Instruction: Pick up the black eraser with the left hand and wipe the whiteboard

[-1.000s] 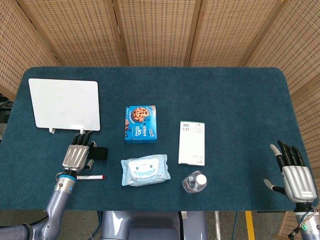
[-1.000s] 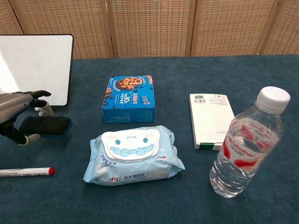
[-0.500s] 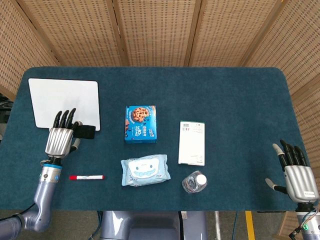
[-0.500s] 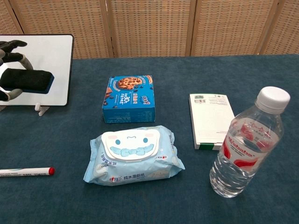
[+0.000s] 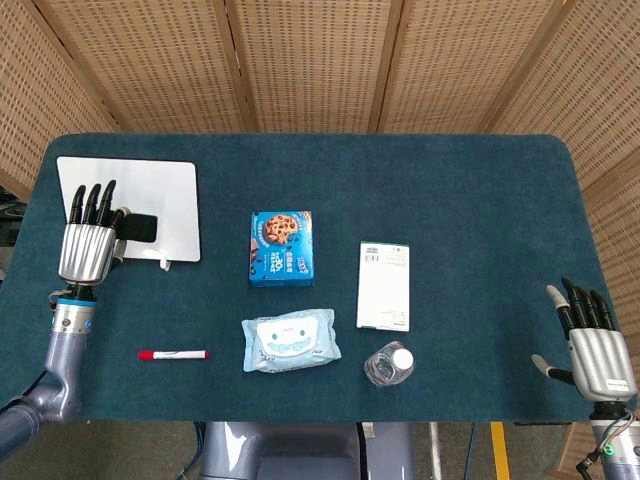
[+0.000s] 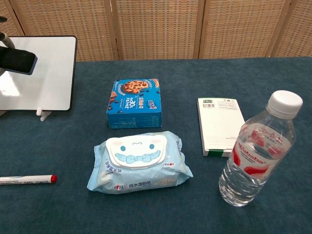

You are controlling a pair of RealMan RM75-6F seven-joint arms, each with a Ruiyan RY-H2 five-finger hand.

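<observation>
My left hand (image 5: 86, 240) grips the black eraser (image 5: 137, 228) and holds it over the lower left part of the whiteboard (image 5: 160, 195). In the chest view the eraser (image 6: 18, 60) shows against the whiteboard (image 6: 51, 73) at the far left edge, with only a sliver of the hand visible. The board is white with a dark rim and stands on small white feet. My right hand (image 5: 593, 342) hangs at the table's near right corner, fingers spread, holding nothing.
A blue cookie box (image 5: 281, 247), a pack of wet wipes (image 5: 290, 340), a white carton (image 5: 384, 286) and a water bottle (image 5: 389, 364) sit mid-table. A red-capped marker (image 5: 173, 354) lies near the front left edge.
My left hand has lifted the eraser off the table and carried it up and to the left, onto the whiteboard's face. The right hand has barely shifted.
</observation>
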